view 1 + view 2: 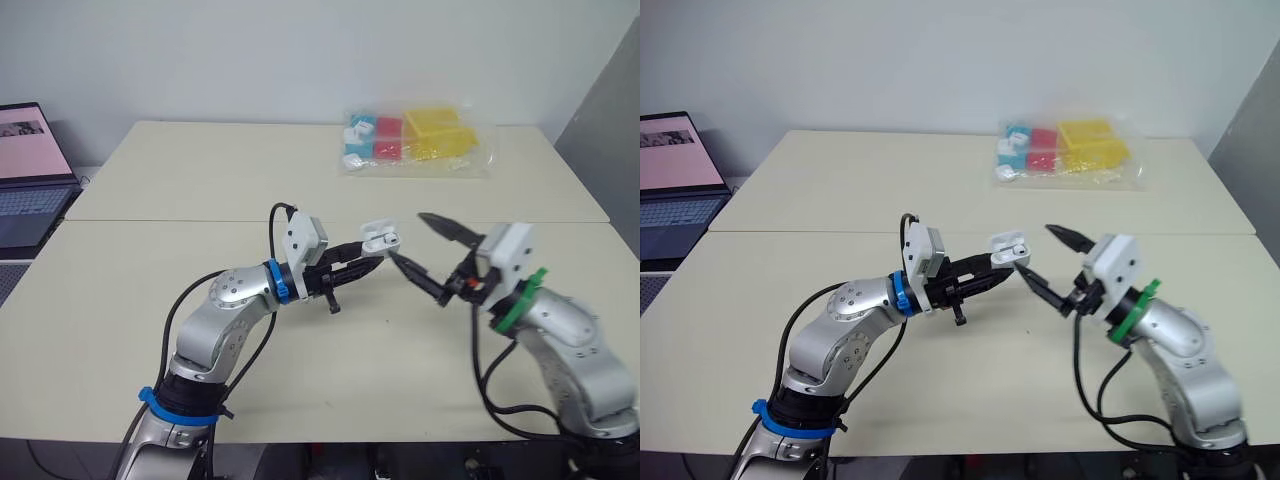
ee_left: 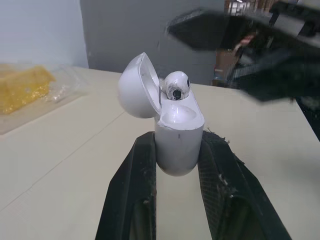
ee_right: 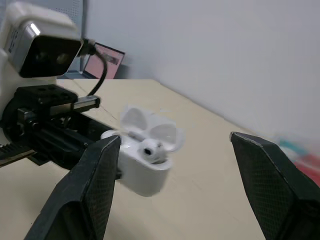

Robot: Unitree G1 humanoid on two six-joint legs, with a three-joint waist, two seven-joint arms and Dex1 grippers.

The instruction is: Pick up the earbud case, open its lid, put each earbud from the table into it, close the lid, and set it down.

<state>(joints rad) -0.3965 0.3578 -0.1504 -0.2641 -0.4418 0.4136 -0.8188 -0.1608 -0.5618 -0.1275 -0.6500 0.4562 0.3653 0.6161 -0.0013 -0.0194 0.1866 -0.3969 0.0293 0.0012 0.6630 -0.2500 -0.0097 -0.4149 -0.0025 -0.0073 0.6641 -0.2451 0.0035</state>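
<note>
Left gripper (image 1: 366, 261) clamps the earbud case (image 2: 178, 136) by its base; lid open, one earbud (image 2: 176, 86) seated. Right gripper (image 1: 406, 236), spread wide and empty, sits just beside the case. Beige table (image 1: 200, 180) below the case; beyond it a bag of coloured boxes (image 1: 420, 140), far left a laptop (image 1: 30, 170).

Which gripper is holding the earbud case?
The left gripper: it is shut on the base of the open case. The right gripper is spread wide and empty, just beside the case.
</note>
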